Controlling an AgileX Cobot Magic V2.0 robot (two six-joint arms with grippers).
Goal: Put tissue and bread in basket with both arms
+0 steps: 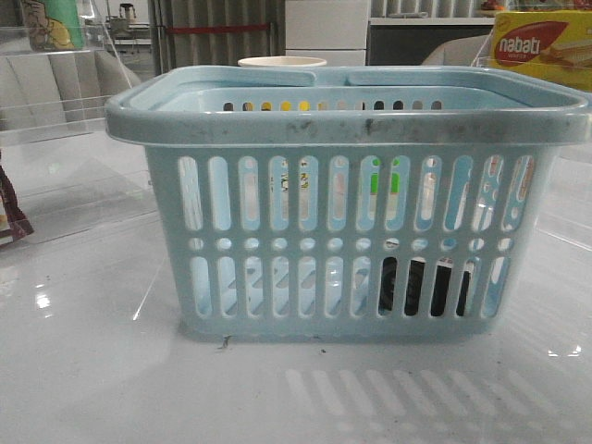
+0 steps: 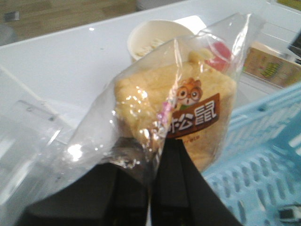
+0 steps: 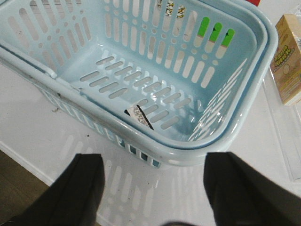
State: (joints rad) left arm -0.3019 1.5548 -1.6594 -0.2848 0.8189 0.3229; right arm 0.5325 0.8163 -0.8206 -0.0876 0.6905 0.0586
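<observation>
The pale blue basket [image 1: 347,125] stands in the middle of the front view. The tissue [image 1: 421,287] shows as a dark block through the lower right slots, inside the basket. In the right wrist view it [image 3: 140,114] lies on the basket floor against the near wall, partly hidden by the rim [image 3: 141,141]. My right gripper [image 3: 150,188] is open and empty above the table, just outside that wall. My left gripper [image 2: 150,150] is shut on the clear wrapper of the bread [image 2: 183,113], held up beside the basket's slotted wall [image 2: 263,155]. Neither gripper shows in the front view.
A cream cup [image 2: 150,40] stands behind the basket, also visible in the front view [image 1: 282,63]. A yellow-and-red nabati box [image 1: 541,46] is at the back right. A small tan box [image 3: 289,61] lies beside the basket. A brown-maroon packet [image 1: 11,217] sits at the left edge.
</observation>
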